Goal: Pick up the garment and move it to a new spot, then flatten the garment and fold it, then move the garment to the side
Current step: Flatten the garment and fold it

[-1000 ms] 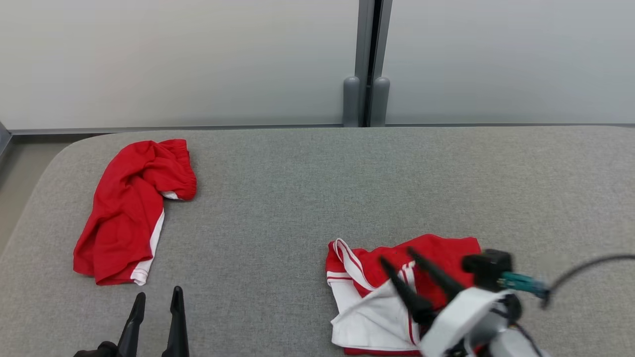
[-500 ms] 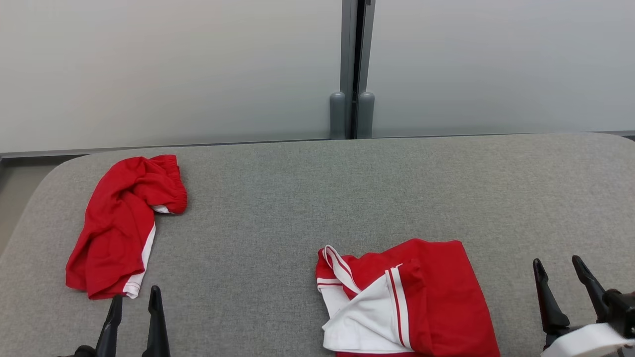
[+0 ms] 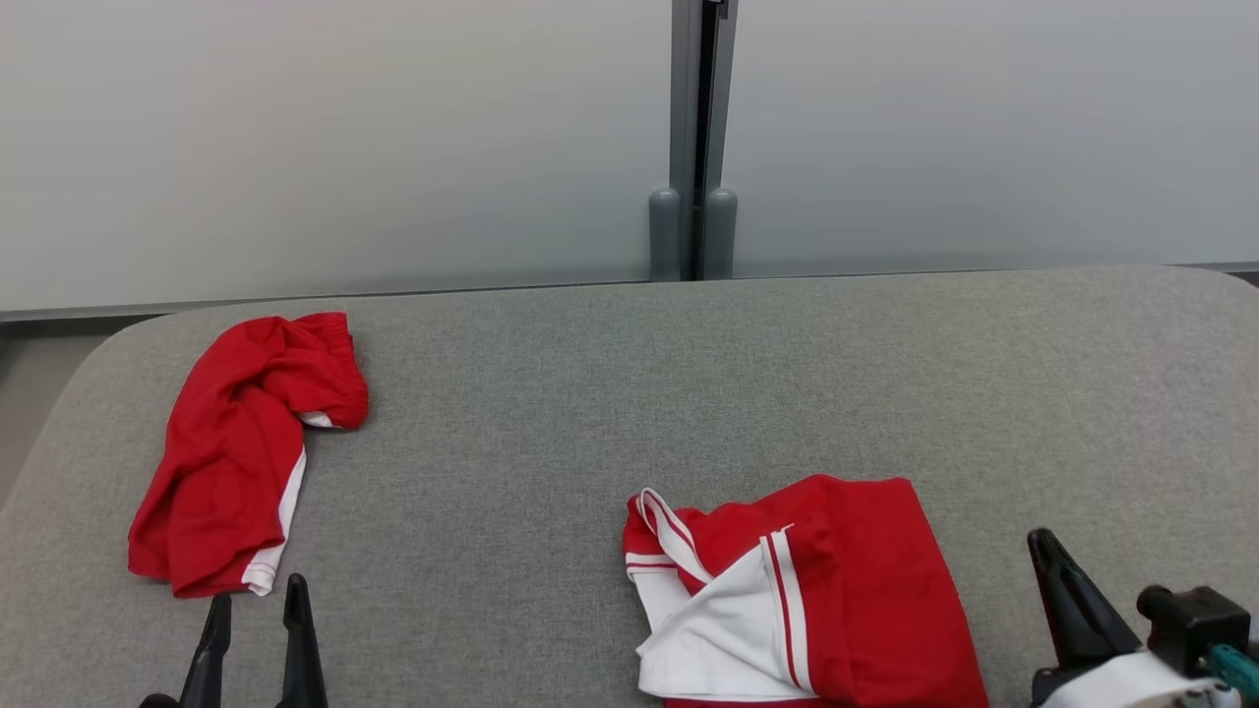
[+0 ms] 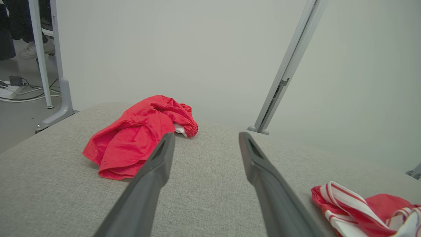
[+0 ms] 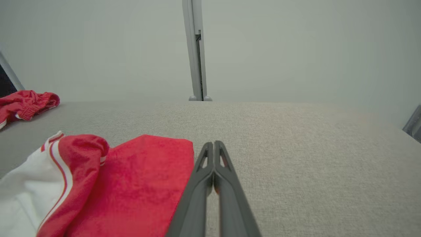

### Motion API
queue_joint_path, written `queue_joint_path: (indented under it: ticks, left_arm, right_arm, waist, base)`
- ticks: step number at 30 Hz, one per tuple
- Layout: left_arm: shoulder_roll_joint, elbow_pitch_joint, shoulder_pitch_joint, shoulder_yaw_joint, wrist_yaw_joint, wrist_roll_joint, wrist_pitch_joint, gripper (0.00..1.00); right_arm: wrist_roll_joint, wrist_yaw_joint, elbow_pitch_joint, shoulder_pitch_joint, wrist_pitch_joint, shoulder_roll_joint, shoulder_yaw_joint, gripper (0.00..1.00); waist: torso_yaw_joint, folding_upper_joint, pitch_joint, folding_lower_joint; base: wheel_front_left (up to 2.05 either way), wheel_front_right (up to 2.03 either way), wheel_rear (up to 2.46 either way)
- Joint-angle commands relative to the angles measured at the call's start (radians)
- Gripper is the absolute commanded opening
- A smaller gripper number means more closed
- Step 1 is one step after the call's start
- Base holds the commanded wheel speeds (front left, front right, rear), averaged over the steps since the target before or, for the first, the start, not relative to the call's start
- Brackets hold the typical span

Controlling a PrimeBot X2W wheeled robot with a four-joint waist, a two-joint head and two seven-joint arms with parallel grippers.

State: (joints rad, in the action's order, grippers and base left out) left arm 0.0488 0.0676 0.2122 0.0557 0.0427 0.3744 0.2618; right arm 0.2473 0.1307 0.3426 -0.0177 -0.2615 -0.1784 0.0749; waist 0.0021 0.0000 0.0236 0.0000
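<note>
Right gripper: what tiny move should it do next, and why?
Probably move left towards the garment first, with its fingers still shut. The right gripper is shut on nothing, just right of the red and white garment, which lies crumpled and unheld on the grey cushion. It needs to get closer before it opens its jaws to grab the cloth edge.

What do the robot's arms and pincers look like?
Each has two long, thin, dark grey fingers tapering to points: the left pincer and the right pincer. The right arm wears a white cover, with a black block and a teal plug.
</note>
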Motion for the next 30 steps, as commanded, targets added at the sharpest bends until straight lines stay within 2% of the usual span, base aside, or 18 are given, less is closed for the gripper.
queue_joint_path:
  ticks: [1,10,16,22,30]
  left_arm:
    - [0.004,-0.004,-0.008,0.002,0.0,-0.003,0.004,1.0]
    - [0.003,0.004,-0.038,-0.01,0.018,-0.014,0.004,1.0]
    - [0.004,0.009,-0.056,-0.016,0.017,-0.004,0.004,1.0]
    - [0.003,0.013,-0.06,-0.01,0.018,-0.003,0.004,1.0]
    - [0.004,0.015,-0.064,-0.01,0.013,0.004,0.004,1.0]
  right_arm:
    - [0.014,0.0,0.01,0.038,-0.005,-0.016,0.024,0.0]
    - [0.098,0.0,0.183,0.216,-0.005,-0.029,0.289,0.0]
    - [0.16,0.0,0.257,0.286,-0.005,-0.043,0.409,0.0]
    - [0.203,0.0,0.282,0.314,-0.005,-0.061,0.502,0.0]
    - [0.243,0.0,0.195,0.313,-0.005,-0.105,0.641,0.0]
  waist:
    - [0.002,0.0,-0.006,0.0]
    - [0.033,0.0,-0.047,0.0]
    - [0.065,0.0,-0.073,0.0]
    - [0.079,0.0,-0.081,0.0]
    - [0.086,0.0,-0.079,0.0]
  base:
    - [0.0,0.0,0.0]
    - [0.0,0.0,0.0]
    - [0.0,0.0,0.0]
    - [0.0,0.0,0.0]
    - [0.0,0.0,0.0]
